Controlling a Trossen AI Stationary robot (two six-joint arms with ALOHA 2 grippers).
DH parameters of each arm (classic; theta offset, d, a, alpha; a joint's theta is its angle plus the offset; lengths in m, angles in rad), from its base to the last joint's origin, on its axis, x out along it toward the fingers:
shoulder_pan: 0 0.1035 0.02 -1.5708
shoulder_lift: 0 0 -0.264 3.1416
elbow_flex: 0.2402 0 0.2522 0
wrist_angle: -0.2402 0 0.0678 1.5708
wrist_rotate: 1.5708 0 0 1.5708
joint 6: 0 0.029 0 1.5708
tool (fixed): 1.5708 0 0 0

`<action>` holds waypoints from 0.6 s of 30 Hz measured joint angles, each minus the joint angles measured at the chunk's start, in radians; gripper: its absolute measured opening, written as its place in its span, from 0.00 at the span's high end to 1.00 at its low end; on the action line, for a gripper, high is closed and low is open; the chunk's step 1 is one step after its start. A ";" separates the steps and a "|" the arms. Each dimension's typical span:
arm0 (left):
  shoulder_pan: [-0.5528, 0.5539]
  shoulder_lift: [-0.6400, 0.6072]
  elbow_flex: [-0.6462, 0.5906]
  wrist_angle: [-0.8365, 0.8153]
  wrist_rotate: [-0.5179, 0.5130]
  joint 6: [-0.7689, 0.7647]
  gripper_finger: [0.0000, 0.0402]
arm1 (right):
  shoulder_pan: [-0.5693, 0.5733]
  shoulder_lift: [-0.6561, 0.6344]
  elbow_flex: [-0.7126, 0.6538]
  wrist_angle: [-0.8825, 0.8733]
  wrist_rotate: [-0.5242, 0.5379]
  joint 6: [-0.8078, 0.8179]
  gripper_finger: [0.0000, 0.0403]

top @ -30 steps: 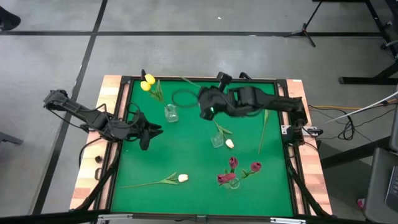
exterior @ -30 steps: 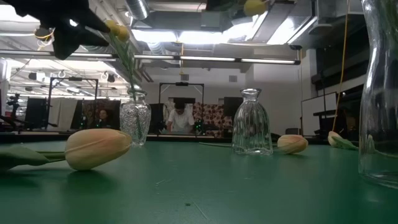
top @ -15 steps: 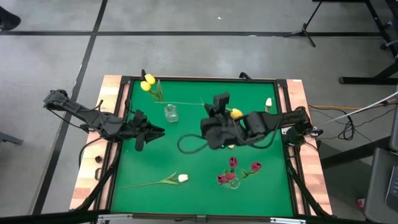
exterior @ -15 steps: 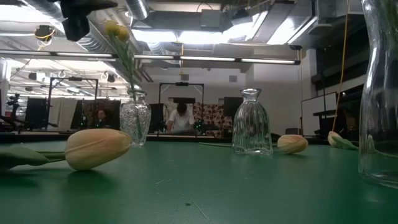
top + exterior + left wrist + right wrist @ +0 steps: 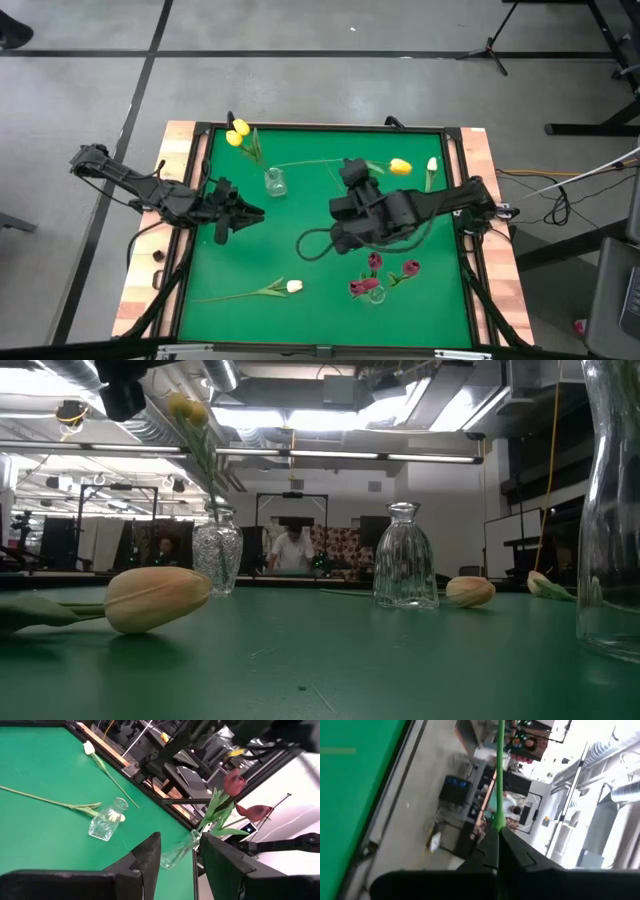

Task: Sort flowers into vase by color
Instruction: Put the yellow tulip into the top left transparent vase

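Right gripper [image 5: 352,172] mid-table, jaws closed on a yellow tulip [image 5: 399,167] by its stem; stem runs left–right, head pointing right, toward the mat's right edge. Left gripper [image 5: 240,212] at left edge, jaws wide apart, empty. Open green mat [image 5: 300,265] between the arms.

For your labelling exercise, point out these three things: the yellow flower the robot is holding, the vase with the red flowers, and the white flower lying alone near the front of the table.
Yellow flower [image 5: 399,167]: high view, on its head.
Vase with red flowers [image 5: 375,293]: high view, on the glass.
White flower [image 5: 294,286]: high view, on its head.
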 joint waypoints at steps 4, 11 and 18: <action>0.000 -0.027 0.000 0.000 0.021 0.000 0.66 | -0.050 0.064 0.000 -0.003 0.008 -0.085 0.99; 0.000 -0.109 0.000 -0.001 0.073 0.010 0.66 | -0.111 0.167 -0.001 -0.006 0.082 -0.181 1.00; 0.000 -0.167 0.000 -0.002 0.075 0.065 0.66 | -0.150 0.217 -0.001 0.018 0.159 -0.189 1.00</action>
